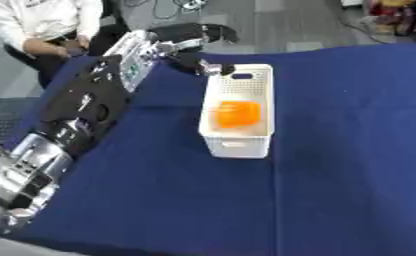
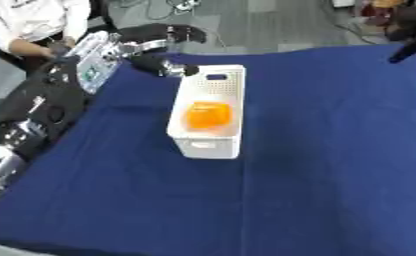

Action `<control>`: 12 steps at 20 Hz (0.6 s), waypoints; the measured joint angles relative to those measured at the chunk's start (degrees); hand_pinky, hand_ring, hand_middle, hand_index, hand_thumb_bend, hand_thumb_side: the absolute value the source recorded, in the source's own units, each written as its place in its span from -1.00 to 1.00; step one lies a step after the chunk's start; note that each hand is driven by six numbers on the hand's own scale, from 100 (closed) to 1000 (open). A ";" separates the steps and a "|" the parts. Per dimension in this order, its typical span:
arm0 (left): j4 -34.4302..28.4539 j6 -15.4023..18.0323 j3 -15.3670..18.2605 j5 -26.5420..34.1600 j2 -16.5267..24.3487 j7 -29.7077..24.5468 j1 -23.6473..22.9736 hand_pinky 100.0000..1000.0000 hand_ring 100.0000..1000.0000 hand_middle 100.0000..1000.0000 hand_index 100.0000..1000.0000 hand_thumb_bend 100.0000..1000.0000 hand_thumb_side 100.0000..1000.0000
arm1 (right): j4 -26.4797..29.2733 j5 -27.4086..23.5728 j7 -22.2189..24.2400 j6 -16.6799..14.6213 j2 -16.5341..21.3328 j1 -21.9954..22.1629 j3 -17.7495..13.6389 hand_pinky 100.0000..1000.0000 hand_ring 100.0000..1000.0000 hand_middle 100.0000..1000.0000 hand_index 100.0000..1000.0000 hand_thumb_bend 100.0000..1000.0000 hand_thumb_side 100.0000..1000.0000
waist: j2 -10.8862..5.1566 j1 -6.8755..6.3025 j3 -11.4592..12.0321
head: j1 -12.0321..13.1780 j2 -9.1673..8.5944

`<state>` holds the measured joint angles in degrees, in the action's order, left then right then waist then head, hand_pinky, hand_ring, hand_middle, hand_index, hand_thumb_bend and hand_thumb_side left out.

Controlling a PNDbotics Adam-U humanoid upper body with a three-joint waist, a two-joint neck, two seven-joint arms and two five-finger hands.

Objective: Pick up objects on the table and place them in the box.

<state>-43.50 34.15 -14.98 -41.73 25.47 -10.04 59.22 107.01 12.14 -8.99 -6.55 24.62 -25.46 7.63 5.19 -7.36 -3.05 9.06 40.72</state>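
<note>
- Orange block [image 1: 238, 114] inside white box [image 1: 239, 146], mid-floor; already placed, judging by position.
- Box upright on blue cloth [image 1: 334, 150], long axis running away from the camera, handle slot at the far wall; sits left of centre, open top ready for drops.
- No other loose objects visible on the cloth; task likely near done, or remaining items out of view.
- Left hand [image 1: 198, 47] beyond the box's far-left corner, over the table's far edge; fingers open, nothing seen in them.
- One fingertip or thumb tip near the box's far rim; touching or just apart, cannot tell.
- Left arm [image 1: 80, 110] stretched along the left side from lower left to the far edge; probably there for a reach over the box.
- Right hand [image 2: 411, 30] only as a dark shape at the upper right corner of the right eye view; fingers apart or together, cannot tell.
- Cloth dark blue, covers the whole tabletop, slight folds near the arm.
- Grey floor beyond the table, cables [image 1: 172, 6] on it, clutter at the top right corner.
</note>
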 measured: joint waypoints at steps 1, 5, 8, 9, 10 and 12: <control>0.18 -0.28 0.84 0.18 0.35 1.42 -0.64 1.00 1.00 1.00 1.00 -0.61 1.00 | 0.00 0.00 0.00 0.00 0.00 0.00 0.00 -0.23 0.12 0.28 0.31 -1.00 0.87 | -0.01 -0.05 0.07 | 0.01 0.00; -1.49 -2.41 3.63 6.52 4.90 7.35 -6.71 1.00 1.00 1.00 1.00 -0.66 1.00 | -0.04 0.05 -0.05 0.04 0.13 0.43 -0.09 -0.23 0.12 0.28 0.31 -1.00 0.87 | -0.42 -0.73 1.62 | 0.01 0.43; -5.40 -4.75 4.30 13.73 9.79 9.99 -12.69 1.00 1.00 1.00 1.00 -0.67 1.00 | -0.04 0.21 -0.19 0.09 0.92 1.44 -0.25 -0.23 0.12 0.28 0.31 -1.00 0.87 | -0.96 -0.69 2.85 | -0.04 1.38; -7.04 -5.48 4.36 16.00 11.07 10.53 -14.44 1.00 1.00 1.00 1.00 -0.66 1.00 | -0.05 0.33 -0.26 0.14 1.17 1.79 -0.33 -0.23 0.12 0.28 0.31 -1.00 0.88 | -1.01 -0.66 3.11 | -0.04 1.67; -8.95 -6.07 4.37 18.23 12.02 11.01 -16.30 1.00 1.00 1.00 1.00 -0.66 1.00 | -0.06 0.46 -0.36 0.20 1.48 2.15 -0.46 -0.23 0.12 0.28 0.31 -1.00 0.88 | -1.06 -0.60 3.41 | -0.05 1.89; -13.30 -7.23 4.36 22.47 13.58 11.65 -19.98 1.00 1.00 1.00 1.00 -0.65 1.00 | -0.08 0.70 -0.50 0.18 1.89 2.73 -0.63 -0.23 0.12 0.28 0.31 -1.00 0.88 | -1.10 -0.26 3.98 | -0.03 2.57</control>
<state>-56.81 26.92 -10.62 -19.26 39.05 1.61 39.24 106.93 12.83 -9.50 -6.37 26.51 -22.72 6.99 4.09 -7.62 0.94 9.03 43.29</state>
